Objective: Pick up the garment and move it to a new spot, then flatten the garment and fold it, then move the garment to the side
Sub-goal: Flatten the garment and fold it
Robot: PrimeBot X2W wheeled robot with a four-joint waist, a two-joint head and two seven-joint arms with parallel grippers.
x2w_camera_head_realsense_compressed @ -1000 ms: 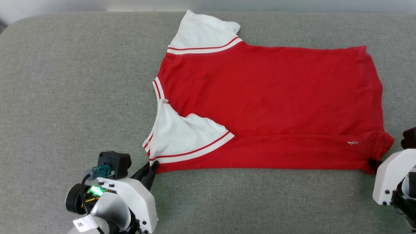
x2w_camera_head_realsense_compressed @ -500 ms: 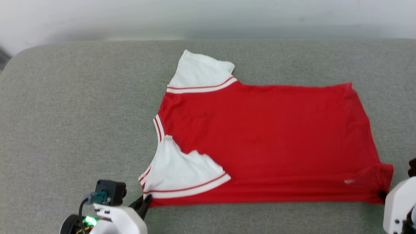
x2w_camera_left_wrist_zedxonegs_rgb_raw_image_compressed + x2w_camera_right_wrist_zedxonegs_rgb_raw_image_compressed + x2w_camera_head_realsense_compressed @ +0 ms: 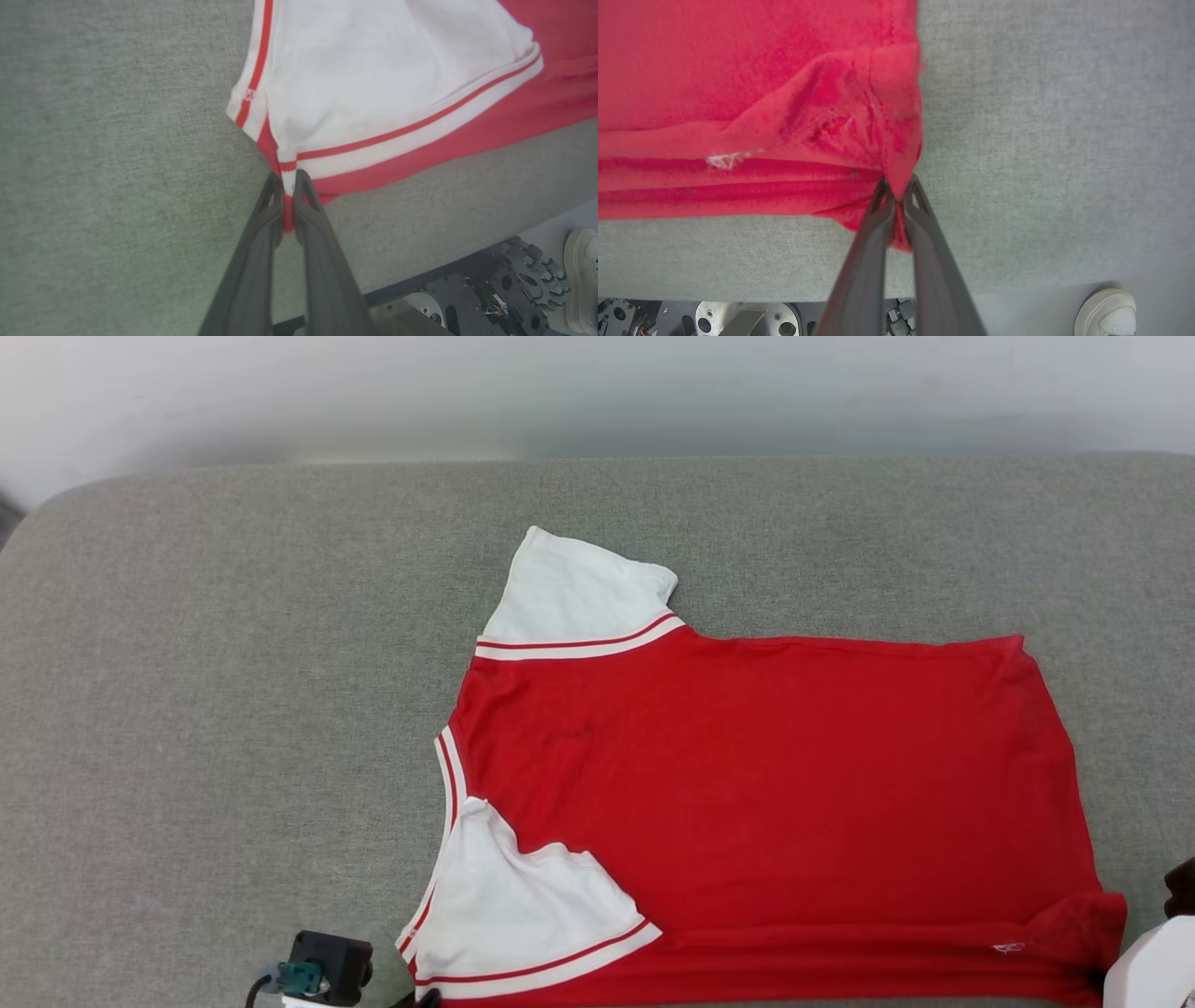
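the garment (image 3: 766,784) is seen spread on the grey padded surface (image 3: 233,663), collar end toward the robot's left, hem toward its right, near long edge close to the surface's front edge. no lettering is seen on the upper face. the far sleeve (image 3: 579,588) is laid out flat; the near sleeve (image 3: 523,896) is tucked over the red body, and a low ridge runs along the near side. the left gripper (image 3: 288,179) is closed down to a sliver, with the near shoulder corner, where the striped trim ends, pinched between its tips. the right gripper (image 3: 899,186) is likewise nearly closed on the near hem corner, which is bunched and creased just above the tips. the step is judged to be dragging or tensioning, before flattening is done. risks: both holds are taken at the very fingertips on a small bit of cloth, so a corner could be pulled out if the arms are moved apart too hard or at unequal speed. if one side is led, the shirt would be skewed and the ridge pressed in. the bunched hem corner could be set down crumpled if released as it is. since the near edge is close to the front edge, more pull toward the robot could drag cloth over the edge. a person's shoe (image 3: 1106,308) is seen on the floor nearby.
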